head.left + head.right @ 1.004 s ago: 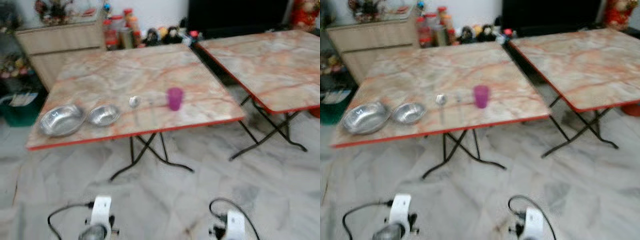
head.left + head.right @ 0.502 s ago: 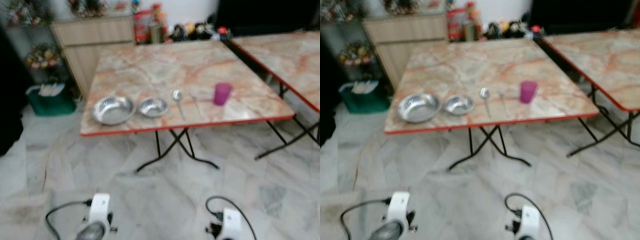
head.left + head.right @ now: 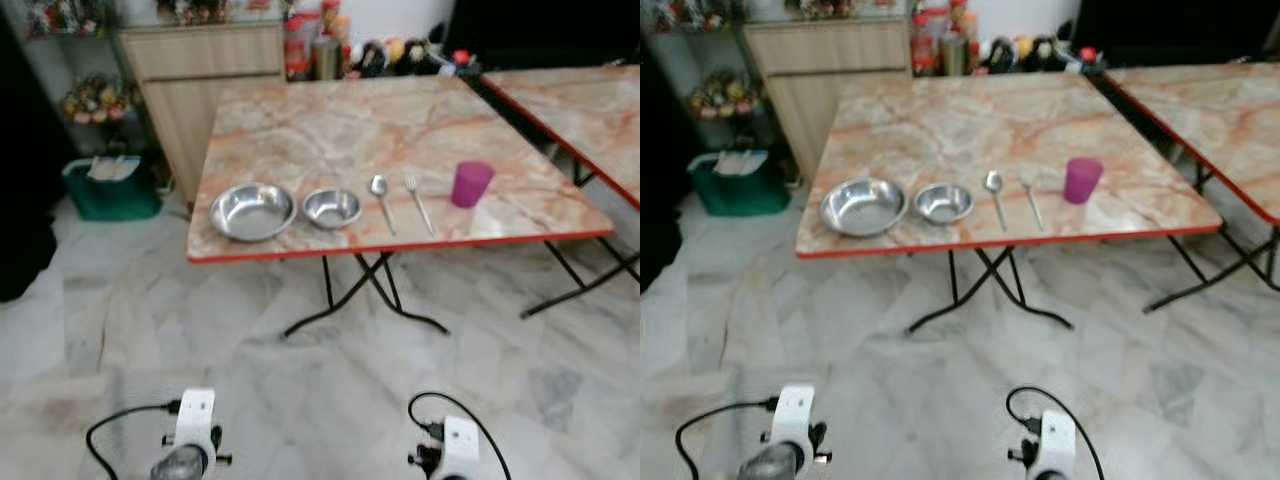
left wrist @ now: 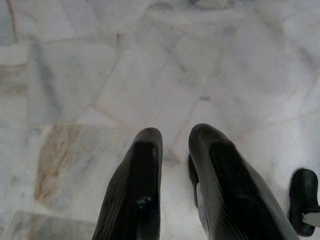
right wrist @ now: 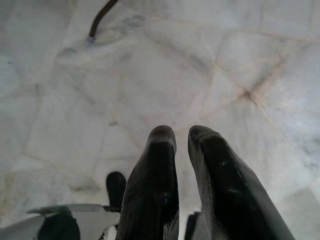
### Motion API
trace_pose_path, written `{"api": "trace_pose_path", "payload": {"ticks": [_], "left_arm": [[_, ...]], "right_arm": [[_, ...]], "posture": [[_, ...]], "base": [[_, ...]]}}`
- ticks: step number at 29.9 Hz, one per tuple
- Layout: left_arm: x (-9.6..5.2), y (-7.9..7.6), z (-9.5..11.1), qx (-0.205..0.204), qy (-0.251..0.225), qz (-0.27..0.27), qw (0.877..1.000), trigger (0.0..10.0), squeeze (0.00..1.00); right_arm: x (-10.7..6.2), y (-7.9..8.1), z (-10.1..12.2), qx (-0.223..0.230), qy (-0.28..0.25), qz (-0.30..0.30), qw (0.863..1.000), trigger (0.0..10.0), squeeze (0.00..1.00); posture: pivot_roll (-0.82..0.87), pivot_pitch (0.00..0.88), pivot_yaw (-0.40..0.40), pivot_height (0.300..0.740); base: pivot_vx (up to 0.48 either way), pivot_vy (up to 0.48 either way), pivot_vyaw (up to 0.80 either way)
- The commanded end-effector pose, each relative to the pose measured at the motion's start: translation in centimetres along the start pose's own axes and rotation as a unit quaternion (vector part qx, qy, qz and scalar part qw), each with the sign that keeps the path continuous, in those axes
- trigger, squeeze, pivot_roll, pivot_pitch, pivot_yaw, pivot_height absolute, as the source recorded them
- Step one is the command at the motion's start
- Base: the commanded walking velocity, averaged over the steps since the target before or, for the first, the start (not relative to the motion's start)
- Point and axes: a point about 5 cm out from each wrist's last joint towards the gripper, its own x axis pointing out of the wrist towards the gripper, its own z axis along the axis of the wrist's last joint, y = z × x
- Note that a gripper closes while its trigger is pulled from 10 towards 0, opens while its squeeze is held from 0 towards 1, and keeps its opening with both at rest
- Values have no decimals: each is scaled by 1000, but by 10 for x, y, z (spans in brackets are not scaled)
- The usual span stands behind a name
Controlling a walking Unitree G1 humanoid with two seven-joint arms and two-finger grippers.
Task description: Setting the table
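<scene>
Tabletop (image 3: 340, 130): marble-patterned, red-edged, on black folding legs. No brand, label or writing can be read anywhere; the view is slightly blurred.

Along the near edge you have a row, from the robot's left: a large steel bowl (image 3: 252, 210), a smaller steel bowl (image 3: 332, 207) just beside it, a spoon (image 3: 381, 199), a fork (image 3: 418, 200) and a purple cup (image 3: 471, 184) standing upright. All sit close to the red edge; the far half of the surface is bare marble.

A second tabletop (image 3: 585, 105) of the same pattern stands to the right, with a narrow gap between the two. You have open grey marble floor (image 3: 300, 380) between the robot and the near edge.

Behind, a wooden cabinet (image 3: 205, 75), a green bin (image 3: 112, 190) and jars and figures along the wall.

Left hand (image 4: 172, 137) and right hand (image 5: 181, 134) both hang low over the floor, fingers nearly together with only a slim gap, holding nothing.
</scene>
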Motion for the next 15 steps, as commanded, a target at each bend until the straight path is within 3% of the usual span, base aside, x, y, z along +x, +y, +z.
{"api": "trace_pose_path", "payload": {"ticks": [1, 7, 10, 15], "left_arm": [[0, 1, 2, -1, -4, 3, 1000, 10000, 0], [0, 2, 3, 1, -4, 4, 1000, 10000, 0], [0, 2, 3, 0, -4, 5, 1000, 10000, 0], [0, 2, 3, 0, -4, 4, 1000, 10000, 0]], "right_arm": [[0, 1, -1, 13, -1, 2, 1000, 10000, 0], [0, 2, 0, 17, -4, 4, 1000, 10000, 0], [0, 2, 1, -5, -3, 3, 1000, 10000, 0], [0, 1, 1, -2, -3, 1, 1000, 10000, 0]], "posture": [[35, 0, 37, 740], [38, 0, 37, 740], [39, 0, 36, 740], [38, 0, 36, 740]], "base": [[296, 0, 0], [356, 0, 0], [379, 0, 0], [378, 0, 640]]}}
